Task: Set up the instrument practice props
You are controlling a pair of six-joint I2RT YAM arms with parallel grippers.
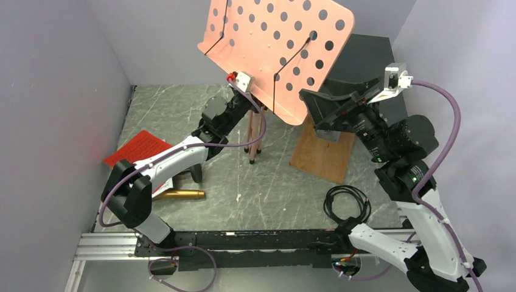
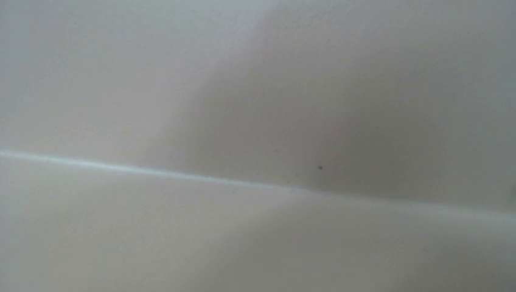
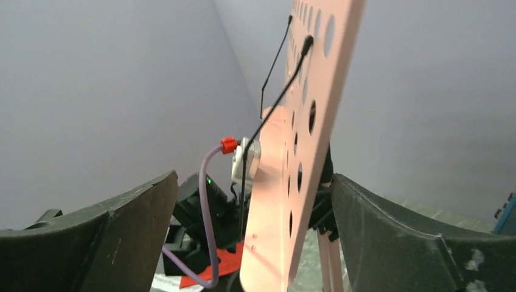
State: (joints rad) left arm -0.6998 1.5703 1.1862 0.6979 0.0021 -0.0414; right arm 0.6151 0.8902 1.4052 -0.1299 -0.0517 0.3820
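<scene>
From above, the pink stand (image 1: pixel 277 48) is at the top middle, close to the back wall (image 1: pixel 152 36). Its flat part with the holes leans, and its legs (image 1: pixel 254 143) stand on the grey table (image 1: pixel 274 188). There is open table in front of the legs, down to the rail at the bottom. Walls close in the left and right sides.

The left gripper (image 1: pixel 248 102) reaches in under the flat part, right by the pole. Its fingers are hidden there, so I cannot tell if they are clenched or loose. The right gripper (image 1: pixel 331 112) is at the lower right edge of the flat part. Just behind it is a dark box (image 1: pixel 365 58) on a wooden board (image 1: pixel 322 155), very near the stand.

The red sheets (image 1: pixel 137 148) lie at the left by the wall. The gold mic (image 1: pixel 179 194) lies just below them, partly under the left arm. A black cable coil (image 1: pixel 347 204) lies at the lower right.

The left wrist view is all pale grey blur with one light line across. Nothing else can be made out.

In the right wrist view, two dark fingers (image 3: pixel 91 243) sit at the lower left and lower right. They are spread wide and hold nothing. The thin edge of the stand (image 3: pixel 304 152) rises between them, nearer the finger on the right of the frame. Past it are the left arm's purple cable (image 3: pixel 210 207) and the red sheets (image 3: pixel 222 264) low down.
</scene>
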